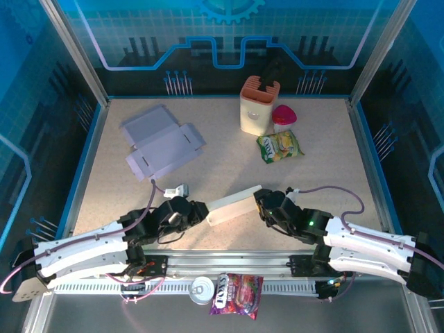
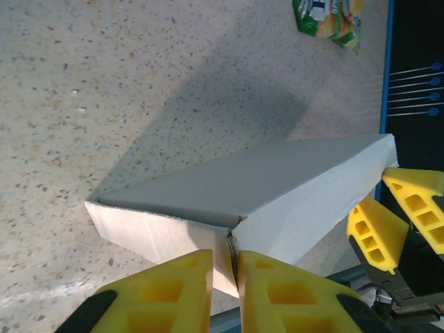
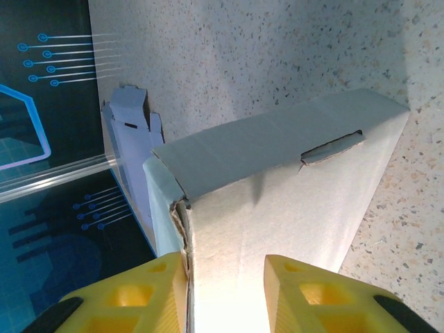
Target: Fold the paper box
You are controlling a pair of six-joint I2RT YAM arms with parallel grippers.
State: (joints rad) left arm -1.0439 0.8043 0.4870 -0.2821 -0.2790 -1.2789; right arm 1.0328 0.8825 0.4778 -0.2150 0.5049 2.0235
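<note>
A speckled beige tabletop sits inside glowing blue panel walls. The long white folded paper box bridges both grippers. The right gripper has its jaws part open at one end; the left gripper has its jaws nearly together, pinching the opposite end's thin edge.

Far side of the speckled table, right of centre: we note a cream holder with an orange slotted top, upright. A pink-red lidded item sits just beside it on the right. A green snack packet lies flat in front of both. Off the near edge, below the rail: a silver can touching a purple sweet packet
</note>
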